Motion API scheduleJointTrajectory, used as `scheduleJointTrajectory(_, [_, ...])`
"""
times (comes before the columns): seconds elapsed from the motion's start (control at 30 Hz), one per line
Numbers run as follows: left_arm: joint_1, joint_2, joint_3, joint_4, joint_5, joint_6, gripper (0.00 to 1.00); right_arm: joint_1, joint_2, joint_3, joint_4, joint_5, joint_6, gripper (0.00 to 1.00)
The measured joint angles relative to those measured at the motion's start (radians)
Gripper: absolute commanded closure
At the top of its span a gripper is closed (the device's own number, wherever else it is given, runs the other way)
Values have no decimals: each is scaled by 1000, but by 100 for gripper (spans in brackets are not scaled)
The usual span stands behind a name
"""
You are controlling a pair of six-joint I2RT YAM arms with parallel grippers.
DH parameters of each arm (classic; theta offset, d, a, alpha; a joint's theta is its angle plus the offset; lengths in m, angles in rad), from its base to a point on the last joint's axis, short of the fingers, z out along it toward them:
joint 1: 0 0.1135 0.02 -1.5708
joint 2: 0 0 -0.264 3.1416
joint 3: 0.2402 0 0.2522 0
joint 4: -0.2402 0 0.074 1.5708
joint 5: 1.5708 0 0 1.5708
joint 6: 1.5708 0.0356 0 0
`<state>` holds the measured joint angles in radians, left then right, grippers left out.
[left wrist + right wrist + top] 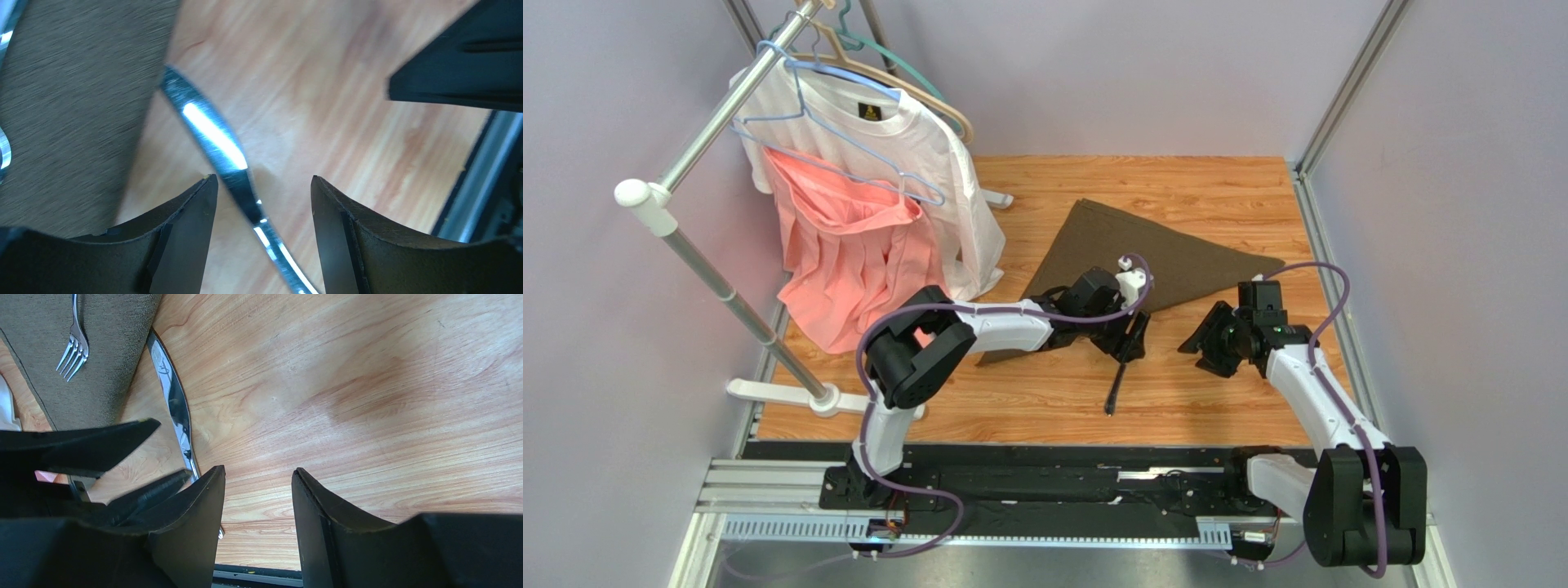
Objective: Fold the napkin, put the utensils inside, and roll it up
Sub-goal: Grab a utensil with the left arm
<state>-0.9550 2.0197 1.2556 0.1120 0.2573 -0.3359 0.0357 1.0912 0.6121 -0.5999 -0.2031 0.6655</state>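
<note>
Two grippers hang low over the wooden tabletop [1038, 398], side by side near its middle. The left gripper [1133, 333] is spread, its fingers standing on either side of the knife [1117, 386] with a gap between each pad and the metal, so nothing is pinched. The knife lies flat on bare wood. From above, its handle runs out toward 6 o'clock from the left gripper, and its blade points toward 12 o'clock, where the tip meets the edge of the napkin [1136, 251].

The napkin, dark olive-brown and folded into a triangle, lies flat at about 12 o'clock from the left gripper, with one corner reaching toward 3 o'clock. The fork [73, 346] shows clearly only in the right wrist view. It rests on the napkin near the cloth's edge, tines pointing toward 7 o'clock in that view, just beside the knife but apart from it.

At 3 o'clock from the left gripper, well clear of the napkin, the right gripper [258, 470] is also spread. Only bare wood shows between its fingers, and it touches neither utensil. The left gripper's dark fingers appear at 9 o'clock in the right wrist view.

Toward 10 o'clock of the tabletop stands a garment rack [725, 294], with a white T-shirt [928, 159] and a pink garment [848, 257] hanging from it on hangers.
</note>
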Motion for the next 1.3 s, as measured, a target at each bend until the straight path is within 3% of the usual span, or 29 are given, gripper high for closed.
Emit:
scheduleJointTrajectory(0.4, [21, 33, 43, -73, -22, 8, 33, 0, -14, -14, 14, -8, 4, 52])
scheduleJointTrajectory(1.3, [-72, 65, -69, 224, 174, -69, 34, 0, -11, -64, 29, 3, 9, 52])
